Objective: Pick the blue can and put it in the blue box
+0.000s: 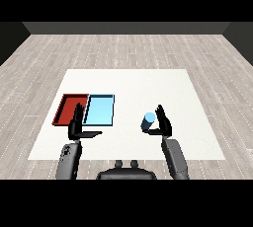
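A light blue can stands upright on the white table, right of the trays. My right hand is right beside it on its right, fingers straight and pointing up, thumb reaching under the can toward the left; the hand is open and not closed round the can. The light blue tray lies left of centre with nothing in it. My left hand is open, fingers up and thumb out to the right, at the near edge of the trays.
A red tray lies against the left side of the blue tray. The table's near edge runs just behind my forearms. Wooden floor surrounds the table.
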Robot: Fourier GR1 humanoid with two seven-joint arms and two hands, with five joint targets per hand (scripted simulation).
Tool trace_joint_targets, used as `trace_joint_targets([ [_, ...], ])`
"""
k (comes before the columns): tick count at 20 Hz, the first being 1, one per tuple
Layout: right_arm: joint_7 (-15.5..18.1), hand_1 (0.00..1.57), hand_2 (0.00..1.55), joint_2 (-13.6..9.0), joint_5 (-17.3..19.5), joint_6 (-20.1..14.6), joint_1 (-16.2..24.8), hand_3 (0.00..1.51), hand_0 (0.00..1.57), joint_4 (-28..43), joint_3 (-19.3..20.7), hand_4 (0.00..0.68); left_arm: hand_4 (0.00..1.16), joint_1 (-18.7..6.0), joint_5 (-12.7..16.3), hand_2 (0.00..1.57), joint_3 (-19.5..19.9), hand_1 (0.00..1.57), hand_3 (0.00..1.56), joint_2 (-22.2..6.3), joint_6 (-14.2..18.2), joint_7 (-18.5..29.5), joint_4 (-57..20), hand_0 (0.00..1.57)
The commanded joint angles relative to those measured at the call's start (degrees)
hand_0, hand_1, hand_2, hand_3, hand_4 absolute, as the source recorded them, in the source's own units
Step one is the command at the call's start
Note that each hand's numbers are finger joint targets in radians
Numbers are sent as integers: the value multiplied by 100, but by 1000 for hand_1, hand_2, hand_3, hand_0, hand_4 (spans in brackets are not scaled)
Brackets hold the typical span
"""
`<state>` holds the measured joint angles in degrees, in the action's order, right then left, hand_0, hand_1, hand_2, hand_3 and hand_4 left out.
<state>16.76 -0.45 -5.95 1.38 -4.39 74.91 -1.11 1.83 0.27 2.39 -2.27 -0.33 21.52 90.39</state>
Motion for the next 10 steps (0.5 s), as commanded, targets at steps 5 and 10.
trace_joint_targets([
  [5,59,0,0,43,-360,-42,-512,0,0,-796,127,0,0,118,-22,0,-32,0,0,57,7,227,-51,0],
  [10,782,0,0,43,-403,-146,-773,0,0,-1730,56,0,0,-154,-246,0,-52,0,0,126,401,-188,42,0],
])
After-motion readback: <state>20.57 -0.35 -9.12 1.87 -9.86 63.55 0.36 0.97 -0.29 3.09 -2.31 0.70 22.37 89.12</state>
